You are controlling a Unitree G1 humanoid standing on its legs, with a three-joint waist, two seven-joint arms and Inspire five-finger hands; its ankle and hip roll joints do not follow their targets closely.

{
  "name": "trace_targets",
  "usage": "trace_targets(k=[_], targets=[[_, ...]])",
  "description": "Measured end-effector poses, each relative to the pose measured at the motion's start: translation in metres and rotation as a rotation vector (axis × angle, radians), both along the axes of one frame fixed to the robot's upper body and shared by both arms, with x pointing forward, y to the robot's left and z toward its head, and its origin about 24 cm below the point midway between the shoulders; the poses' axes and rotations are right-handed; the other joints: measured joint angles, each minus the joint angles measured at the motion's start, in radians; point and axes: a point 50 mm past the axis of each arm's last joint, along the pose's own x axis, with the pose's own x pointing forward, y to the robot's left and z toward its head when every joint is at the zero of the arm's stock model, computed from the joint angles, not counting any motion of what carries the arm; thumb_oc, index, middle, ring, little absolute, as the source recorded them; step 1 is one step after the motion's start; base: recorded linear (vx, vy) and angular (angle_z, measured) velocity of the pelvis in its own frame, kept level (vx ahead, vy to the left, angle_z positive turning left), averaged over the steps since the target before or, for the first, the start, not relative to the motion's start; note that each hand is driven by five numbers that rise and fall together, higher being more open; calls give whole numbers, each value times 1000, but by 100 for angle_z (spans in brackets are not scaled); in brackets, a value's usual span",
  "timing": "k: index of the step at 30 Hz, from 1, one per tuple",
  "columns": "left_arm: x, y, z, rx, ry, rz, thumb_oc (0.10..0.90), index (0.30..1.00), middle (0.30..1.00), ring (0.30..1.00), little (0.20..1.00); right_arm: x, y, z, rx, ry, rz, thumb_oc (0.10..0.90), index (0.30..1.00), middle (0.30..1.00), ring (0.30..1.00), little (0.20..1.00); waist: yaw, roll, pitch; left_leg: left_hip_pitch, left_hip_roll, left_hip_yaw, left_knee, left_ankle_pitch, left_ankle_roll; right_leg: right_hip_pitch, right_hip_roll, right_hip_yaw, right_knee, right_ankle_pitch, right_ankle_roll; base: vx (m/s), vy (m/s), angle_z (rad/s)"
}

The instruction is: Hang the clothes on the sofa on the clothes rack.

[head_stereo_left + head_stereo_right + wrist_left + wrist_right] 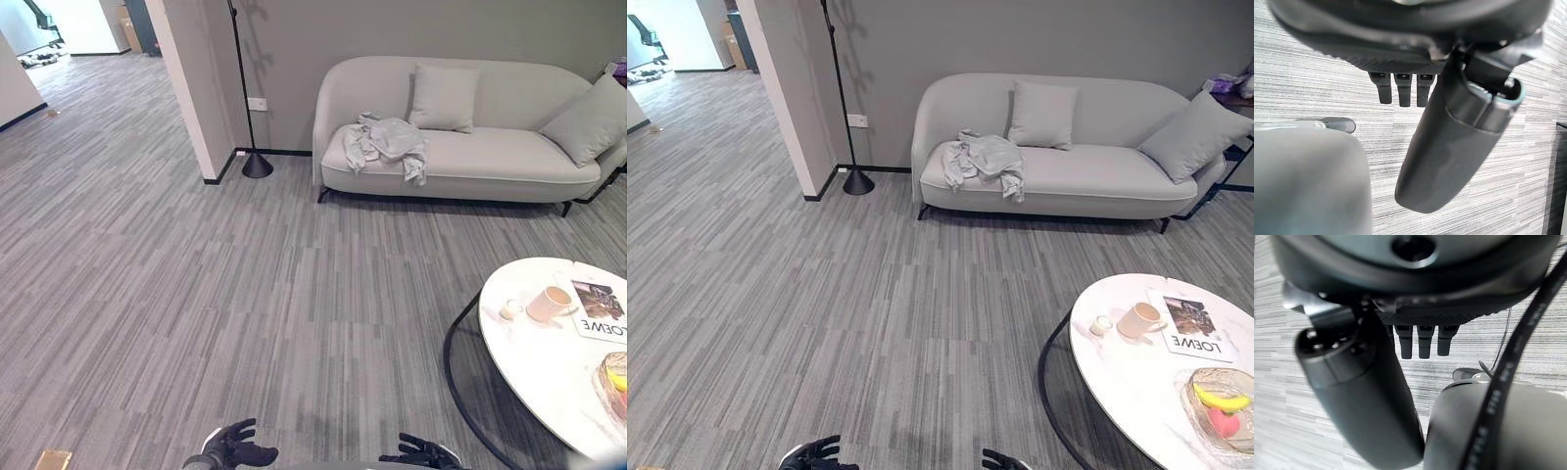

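Left eye view: grey clothes (387, 142) crumpled on sofa (509, 162), striped carpet; left hand (238, 447), right hand (423, 452) spread, empty.

The floor (196, 294) is grey with thin stripes. A pale sofa (470, 157) with two cushions stands against the grey wall (411, 29). A black lamp pole (257, 164) stands beside it. A round white table (549, 362) is nearby.

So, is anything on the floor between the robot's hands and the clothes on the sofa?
Nothing visible. Bare carpet runs from the left hand and right hand to the clothes on the sofa. The round table sits off to the right, the floor lamp left.
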Motion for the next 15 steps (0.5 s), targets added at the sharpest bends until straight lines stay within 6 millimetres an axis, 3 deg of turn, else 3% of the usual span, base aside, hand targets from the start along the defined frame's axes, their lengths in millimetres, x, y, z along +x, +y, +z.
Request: trace_targets(k=[5, 7, 10, 12, 13, 15], targets=[[8, 0, 3, -9, -37, 39, 800, 900, 900, 900, 900, 6, 1, 1, 2, -17, 5, 800, 900, 900, 900, 900, 7, -3, 17, -3, 7, 23, -15, 0, 0, -31, 7, 19, 29, -10, -15, 40, -72, -14], [13, 3, 4, -12, -53, 56, 800, 900, 900, 900, 900, 12, 2, 2, 5, -33, 11, 800, 900, 900, 900, 900, 9, -16, 31, -17, 3, 28, 16, 0, -9, -35, 5, 29, 34, -14, -21, -7, -97, -9], [25, 3, 8, -12, -84, 62, 800, 900, 900, 900, 900, 21, 2, 5, 3, -56, 20, 800, 900, 900, 900, 900, 12, -60, 67, -160, -28, 25, 276, 6, -39, -26, -21, 34, 15, -13, -25, 35, -177, 16], [42, 4, 14, -27, -139, 93, 800, 900, 900, 900, 900, 30, 3, 8, 7, -97, 45, 800, 900, 900, 900, 900, 27, -91, 112, -290, -51, 4, 538, 57, -81, 6, -45, 38, -18, 17, -56, 144, -104, 13], [43, 4, 14, -24, -145, 102, 800, 900, 900, 900, 900, 32, 3, 9, 6, -104, 53, 800, 900, 900, 900, 900, 32, -95, 115, -323, -49, -3, 574, 59, -83, 16, -42, 36, -30, 18, -65, 225, -57, -1], [44, 7, 15, -28, -155, 143, 800, 900, 900, 900, 900, 41, 7, 12, 12, -140, 80, 800, 900, 900, 900, 900, 35, -97, 122, -351, -27, 9, 525, 53, -73, 48, -32, 31, -96, 26, -76, 278, 41, -1]])
